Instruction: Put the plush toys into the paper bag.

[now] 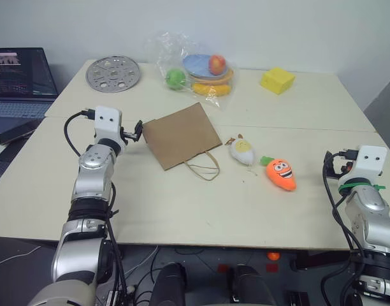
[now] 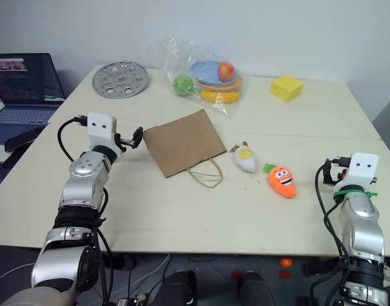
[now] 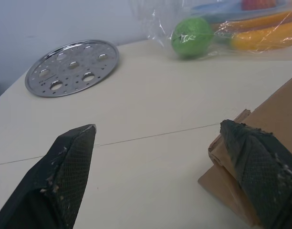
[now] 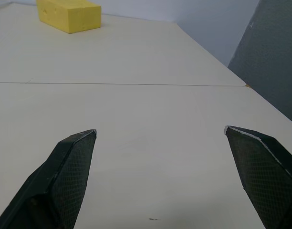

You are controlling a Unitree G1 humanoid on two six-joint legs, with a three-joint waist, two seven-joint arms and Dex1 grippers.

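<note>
While the paper bag point(image 1: 181, 135) lies flat and closed on the table point(image 1: 182, 210), centre-left of the head frame, nothing can be dropped in, so the mouth has to be opened first. Its twisted loop handle point(image 1: 203, 168) points toward the lower centre of the frame; the mouth is judged to be at that edge. Both plush toys sit just right of the bag: the white egg toy point(image 1: 242, 152) near the handle, the orange carrot toy point(image 1: 281, 174) a little lower right, the two apart.

The left gripper point(image 1: 139, 131) is held level at the bag's upper-left corner, jaws released and wide; in the left wrist view one finger point(image 3: 260, 167) overlaps the folded bag corner, contact cannot be confirmed. The right gripper point(image 4: 160, 176) is seen spread wide and empty over bare table at the lower right of the head frame, well apart from the carrot.

Suggested handling:
- that corner is the closed end; the mouth edge or handle should be grasped instead
- top paper layer only to be pinched, then lifted to gape the mouth
- carrot is nearest the right gripper, to be taken across its middle
- wrapped fruit point(image 1: 201, 70) and yellow block point(image 1: 277, 80) at upper frame to be left alone
</note>
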